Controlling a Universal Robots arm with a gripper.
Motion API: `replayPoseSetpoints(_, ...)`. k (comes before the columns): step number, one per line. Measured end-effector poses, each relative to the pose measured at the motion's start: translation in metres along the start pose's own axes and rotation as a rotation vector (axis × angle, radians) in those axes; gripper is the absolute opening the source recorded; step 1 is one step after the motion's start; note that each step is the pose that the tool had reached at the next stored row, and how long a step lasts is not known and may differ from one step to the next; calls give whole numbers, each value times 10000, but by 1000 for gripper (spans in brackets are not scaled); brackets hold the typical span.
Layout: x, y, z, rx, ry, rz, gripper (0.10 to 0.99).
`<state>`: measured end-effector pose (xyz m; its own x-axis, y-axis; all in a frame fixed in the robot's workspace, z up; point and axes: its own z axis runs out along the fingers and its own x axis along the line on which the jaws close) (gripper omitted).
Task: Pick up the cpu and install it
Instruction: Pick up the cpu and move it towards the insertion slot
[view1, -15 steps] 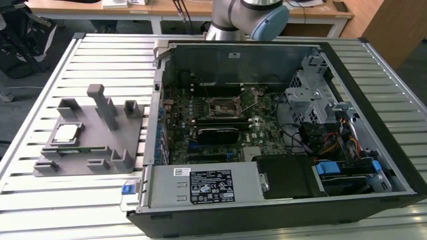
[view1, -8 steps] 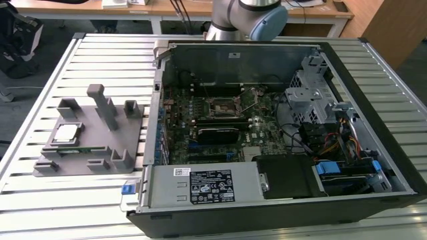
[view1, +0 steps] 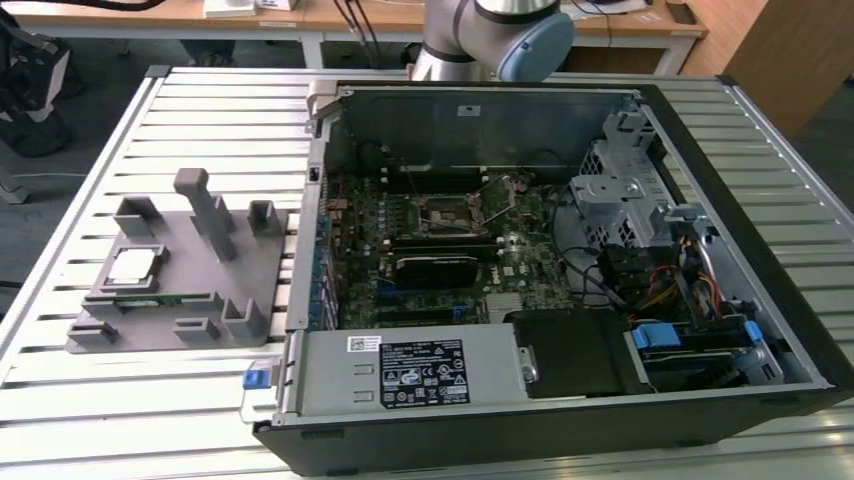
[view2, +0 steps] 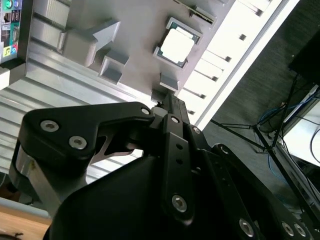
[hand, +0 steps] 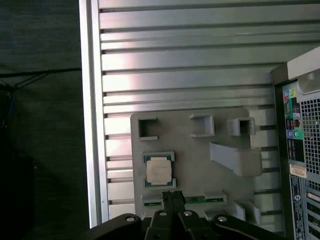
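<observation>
The cpu (view1: 134, 266) is a small silver-topped square lying flat in a pocket of the grey holder (view1: 180, 318) on the slatted table, at the exterior view's left. Both wrist views show the cpu (view2: 176, 46) (hand: 159, 170) from well above. My gripper (hand: 173, 196) (view2: 166, 98) hangs high over the holder, its black fingers pressed together with nothing between them. The motherboard's open socket (view1: 447, 212) sits inside the computer case (view1: 747, 150). The arm (view1: 494, 35) shows at the back edge.
A green memory stick (view1: 154, 298) lies in the holder beside the cpu. Upright grey posts (view1: 200, 205) rise from the holder. The case holds a power supply (view1: 400, 370), cables (view1: 667, 290) and a drive cage (view1: 621, 195). The table edge (hand: 92, 125) drops to dark floor.
</observation>
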<state>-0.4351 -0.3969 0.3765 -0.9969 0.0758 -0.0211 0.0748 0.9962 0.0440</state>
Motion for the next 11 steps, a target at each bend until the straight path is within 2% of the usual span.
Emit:
replayPoseSetpoints(7, 16, -4, 127, -1, -4, -1, 106)
replayPoseSetpoints(11, 18, -29, 195, -31, 7, -38, 106)
